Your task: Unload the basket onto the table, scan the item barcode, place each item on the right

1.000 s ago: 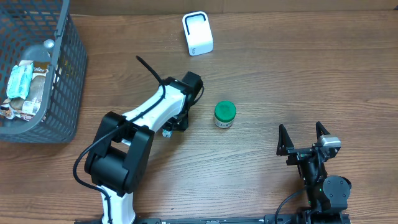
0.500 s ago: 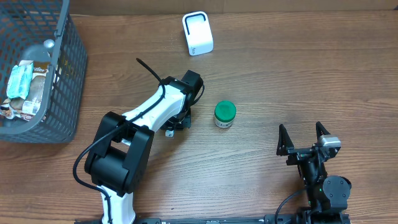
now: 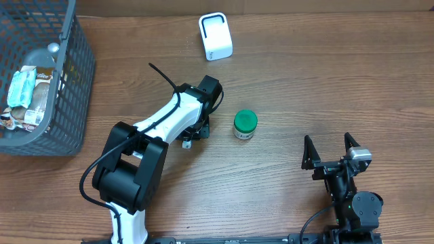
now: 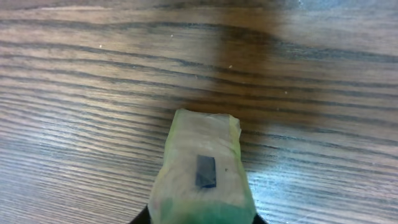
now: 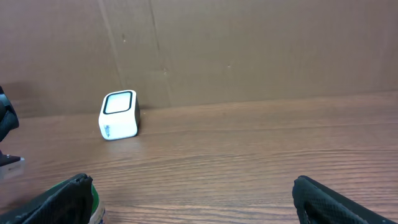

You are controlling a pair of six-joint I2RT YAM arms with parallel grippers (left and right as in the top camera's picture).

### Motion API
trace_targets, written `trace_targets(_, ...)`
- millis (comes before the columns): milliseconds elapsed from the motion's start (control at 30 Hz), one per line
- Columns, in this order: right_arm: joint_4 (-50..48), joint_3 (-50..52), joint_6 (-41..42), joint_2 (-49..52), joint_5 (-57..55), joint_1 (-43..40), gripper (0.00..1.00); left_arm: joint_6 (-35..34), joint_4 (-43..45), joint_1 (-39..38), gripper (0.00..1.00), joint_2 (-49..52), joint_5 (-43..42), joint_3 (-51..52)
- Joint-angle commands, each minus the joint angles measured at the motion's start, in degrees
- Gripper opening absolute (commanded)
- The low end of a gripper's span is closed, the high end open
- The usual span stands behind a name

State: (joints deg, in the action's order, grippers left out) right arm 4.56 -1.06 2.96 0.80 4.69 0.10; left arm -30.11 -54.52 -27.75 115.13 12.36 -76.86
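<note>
Left wrist view: the left pincer (image 4: pixel 199 218) is drawn in narrow, and only the dark edges of its two fingers show at the bottom of the picture. They press against either side of a pale green packet (image 4: pixel 202 168). The packet is wrapped in a cloudy, yellowish-green film and has a small dark rectangle on its upper face. It sticks out from between the fingers over the wood-grain desk (image 4: pixel 74 74), and its far end casts a soft shadow on the boards.

In the overhead view the white and black left arm (image 3: pixel 163 122) reaches towards the middle of the desk. Its wrist hides most of the packet from above. Just to the right of that wrist, and apart from it, a green-lidded jar (image 3: pixel 245 125) stands upright. The white scanner (image 3: pixel 215 36) with its dark-rimmed window sits near the far edge, well apart from the arm and the jar. A grey wire basket (image 3: pixel 68 81) stands at the far left corner with several wrapped goods (image 3: pixel 24 91) lying in it.

The right pincer (image 3: pixel 327 139) is near the front right of the desk. Its fingers are spread wide with nothing between them. In its own wrist view they stand at the two lower corners, facing the scanner across bare wood.
</note>
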Motion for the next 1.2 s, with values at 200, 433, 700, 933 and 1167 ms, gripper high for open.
trace_targets(200, -0.17, 0.61, 0.00, -0.63, 0.35, 0.26, 1.00, -0.33, 0.33, -0.02, 0.49, -0.11, -0.42, -0.85)
trace_targets(433, -0.17, 0.61, 0.00, -0.63, 0.35, 0.26, 1.00, -0.33, 0.13, -0.02, 0.34, -0.11, -0.81, -0.85)
trace_targets(700, -0.17, 0.61, 0.00, -0.63, 0.35, 0.26, 1.00, 0.26, 0.96, -0.02, 0.32, -0.11, -4.55, -0.85)
trace_targets(933, -0.17, 0.61, 0.00, -0.63, 0.35, 0.26, 1.00, 1.84, 3.89, -0.04, 0.16, -0.11, -12.13, -0.87)
trace_targets(1167, -0.17, 0.61, 0.00, -0.63, 0.35, 0.26, 1.00, 1.27, 3.80, -1.20, 0.18, -0.11, -12.66, -1.22)
